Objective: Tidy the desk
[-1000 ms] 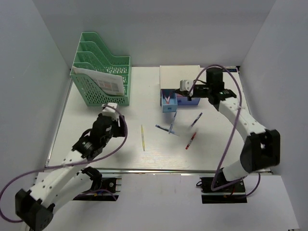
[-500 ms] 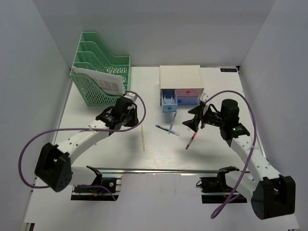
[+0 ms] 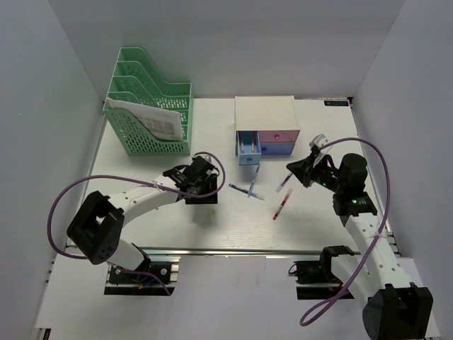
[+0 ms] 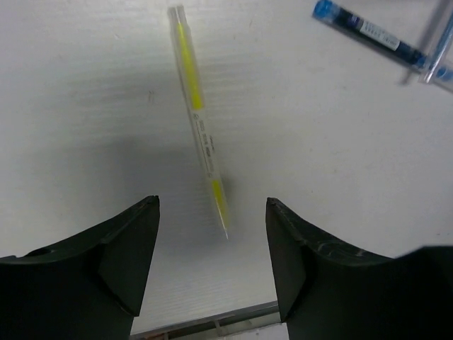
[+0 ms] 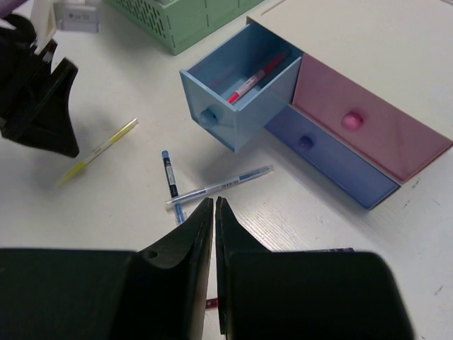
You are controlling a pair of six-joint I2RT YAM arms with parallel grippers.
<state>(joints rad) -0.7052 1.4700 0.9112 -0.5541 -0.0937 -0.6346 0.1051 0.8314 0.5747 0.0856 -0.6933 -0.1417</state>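
The desk (image 3: 233, 227) is a white tabletop with loose pens on it. My left gripper (image 3: 204, 193) is open and empty, hovering over a yellow pen (image 4: 198, 120) whose near tip lies between the fingers (image 4: 127, 248). The top view mostly hides that pen under the gripper. My right gripper (image 3: 297, 170) is shut and empty, held above the desk near a purple pen (image 3: 285, 183) and a red pen (image 3: 280, 205). Two crossed blue pens (image 3: 249, 188) lie in the middle and also show in the right wrist view (image 5: 219, 185).
A white drawer box (image 3: 265, 113) stands at the back. Its blue drawer (image 5: 241, 92) is pulled open with a red pen (image 5: 255, 76) inside. The pink drawer (image 5: 361, 127) is closed. A green file rack (image 3: 152, 106) stands back left. A metal rail (image 3: 233, 250) runs along the front edge.
My left arm has swung right and forward until its gripper is over the yellow pen. My right arm has drawn back from the drawer box to the right side of the desk.
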